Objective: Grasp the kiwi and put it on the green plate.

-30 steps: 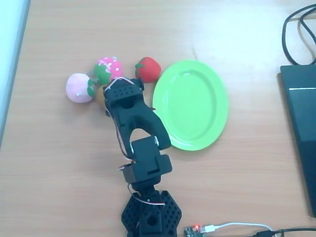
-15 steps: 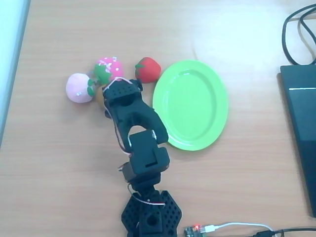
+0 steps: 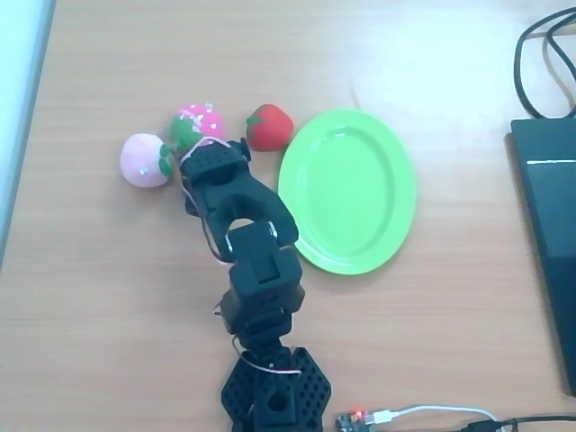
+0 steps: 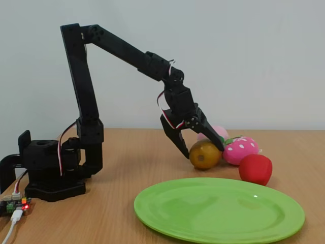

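Over the last second the arm has pulled its elbow in and tipped the gripper (image 4: 199,148) steeper over the kiwi (image 4: 204,154). The jaws straddle the fruit, part open, 1 finger on each side, seemingly not clamped, so closing looks next. The kiwi sits on the table behind the green plate (image 4: 167,213), which holds nothing. A red strawberry (image 4: 255,169) lies just behind the plate's rim.

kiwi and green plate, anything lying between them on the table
Nothing does. In the fixed view, bare wooden table runs from the kiwi to the green plate. The red strawberry sits off to the right, beside that gap.
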